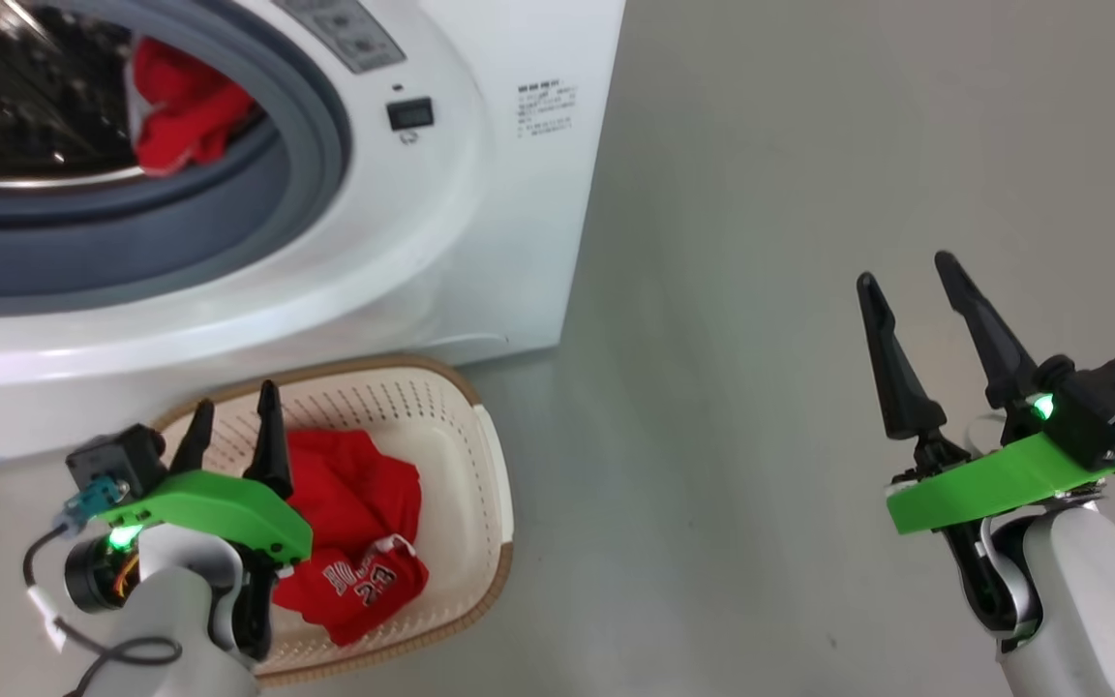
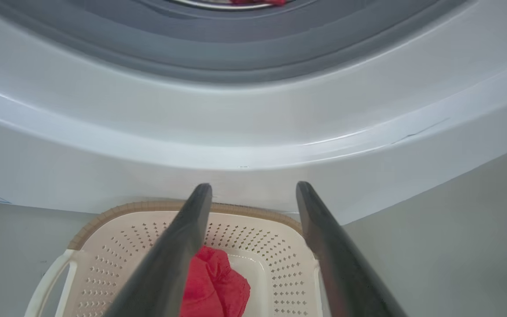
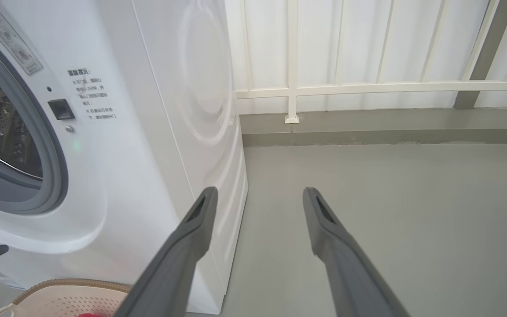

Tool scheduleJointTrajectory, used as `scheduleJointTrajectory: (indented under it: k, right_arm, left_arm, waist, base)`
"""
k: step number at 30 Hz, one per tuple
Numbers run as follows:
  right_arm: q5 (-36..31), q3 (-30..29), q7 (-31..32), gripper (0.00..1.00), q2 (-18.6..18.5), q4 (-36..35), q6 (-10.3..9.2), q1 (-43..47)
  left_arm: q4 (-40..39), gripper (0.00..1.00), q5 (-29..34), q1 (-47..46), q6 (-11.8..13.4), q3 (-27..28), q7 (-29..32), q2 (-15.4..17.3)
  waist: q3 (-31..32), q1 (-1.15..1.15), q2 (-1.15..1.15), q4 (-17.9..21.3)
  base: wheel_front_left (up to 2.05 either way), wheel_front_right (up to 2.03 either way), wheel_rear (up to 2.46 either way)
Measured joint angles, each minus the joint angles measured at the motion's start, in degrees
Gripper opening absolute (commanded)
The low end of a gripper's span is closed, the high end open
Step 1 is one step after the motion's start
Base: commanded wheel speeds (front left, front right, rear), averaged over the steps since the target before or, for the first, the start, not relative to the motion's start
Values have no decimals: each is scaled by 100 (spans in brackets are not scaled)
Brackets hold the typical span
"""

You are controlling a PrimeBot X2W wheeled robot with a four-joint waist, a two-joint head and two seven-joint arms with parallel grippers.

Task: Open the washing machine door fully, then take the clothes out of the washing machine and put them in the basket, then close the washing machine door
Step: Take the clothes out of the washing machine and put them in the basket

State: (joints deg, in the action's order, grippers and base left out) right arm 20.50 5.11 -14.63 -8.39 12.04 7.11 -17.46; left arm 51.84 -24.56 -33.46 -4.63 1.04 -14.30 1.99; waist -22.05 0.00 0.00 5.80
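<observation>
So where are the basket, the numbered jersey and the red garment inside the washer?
basket [image 1: 466,465], head view, its bare right wall.
numbered jersey [image 1: 372,581], head view, its printed front.
red garment [image 1: 185,111], head view, its middle folds.

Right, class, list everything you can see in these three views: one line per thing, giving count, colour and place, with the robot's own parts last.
washing machine: one, white, upper left, doorway open
rubber ring: one, grey, around the doorway
drum: one, perforated steel, inside the machine
clothes in drum: one bundle, red, at the drum's front edge
basket: one, cream with brown rim, on the floor before the machine
clothes in basket: one heap, red, including a numbered jersey
floor: grey, right of the machine
railing: one, white, along the floor's far edge
left tool: one, dark fingers, open, above the basket
right tool: one, dark fingers, open, over bare floor
</observation>
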Motion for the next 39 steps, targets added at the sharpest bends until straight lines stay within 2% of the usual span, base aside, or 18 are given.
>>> scheduleJointTrajectory:
  k: [9, 18, 23, 31, 39]
  right_arm:
    - [-91, -25, 0, 100, -5, -1, 0, 229]
    - [-121, -81, 0, 100, -5, -96, 0, 470]
    - [-135, -187, 0, 100, -2, -107, 0, 669]
    - [-137, -309, 0, 100, -2, -285, 0, 933]
    - [-167, -423, 0, 100, 0, -439, 0, 1374]
  left_arm:
    - [-1057, 100, 213, 662, -91, 90, 0, -21]
    - [-2143, 100, 383, 1380, -80, 202, 0, -21]
    - [-2748, 100, 408, 1831, 97, 165, 0, -19]
    - [-3295, 100, 522, 2412, 310, 159, 0, -14]
    - [-3648, 100, 687, 3005, 315, 155, 0, -8]
  waist:
    - [481, 0, 0, -101]
    - [971, 0, 0, -125]
    - [1224, 0, 0, -107]
    - [1543, 0, 0, -53]
    - [1884, 0, 0, -5]
  base:
    - [0, 0, 0]
    - [0, 0, 0]
    - [0, 0, 0]
    - [0, 0, 0]
    - [0, 0, 0]
